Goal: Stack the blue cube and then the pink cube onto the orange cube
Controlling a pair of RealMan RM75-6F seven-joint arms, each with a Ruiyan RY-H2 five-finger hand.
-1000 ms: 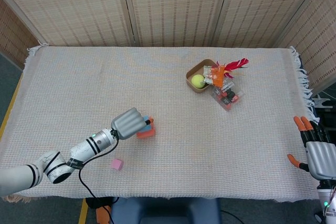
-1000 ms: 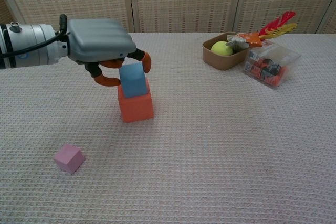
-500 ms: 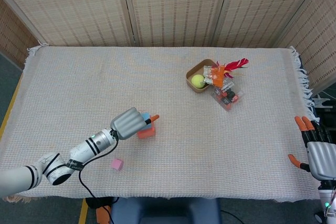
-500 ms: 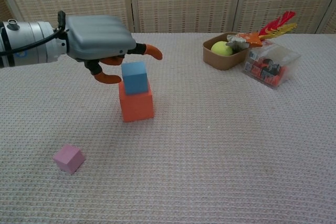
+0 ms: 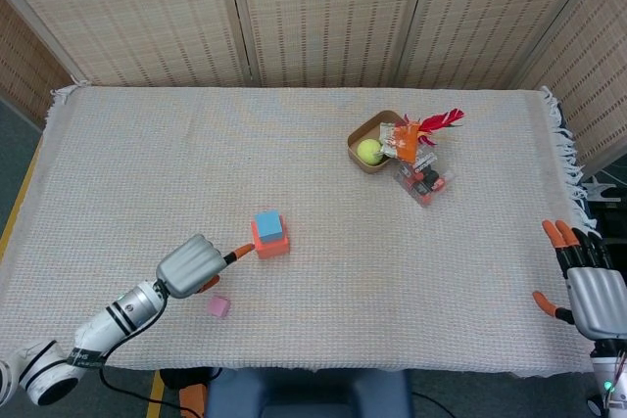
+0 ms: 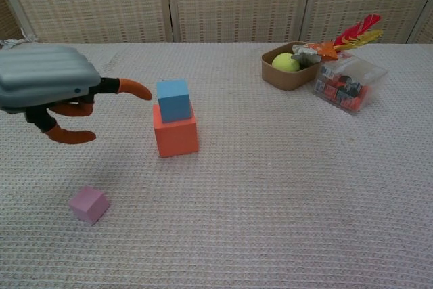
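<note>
The blue cube (image 5: 267, 224) (image 6: 174, 99) sits on top of the orange cube (image 5: 272, 243) (image 6: 175, 135) near the middle of the table. A small pink cube (image 5: 217, 306) (image 6: 88, 204) lies on the cloth, closer to me and to the left. My left hand (image 5: 189, 265) (image 6: 51, 90) hovers open to the left of the stack, above and behind the pink cube, holding nothing. At the table's right edge my right hand (image 5: 586, 287) hovers open with its fingers spread; only the head view shows it.
A brown bowl (image 5: 363, 136) (image 6: 272, 74) with a yellow-green ball (image 5: 369, 151) (image 6: 285, 62) stands at the back right, next to a clear box (image 5: 423, 181) (image 6: 347, 82) of small items and a red-orange toy (image 5: 419, 130) (image 6: 345, 38). A woven cloth (image 5: 147, 163) covers the table.
My left hand let go of the blue cube, leaving it on the orange cube, then drew back to the left and toward me. The right hand has barely moved.
</note>
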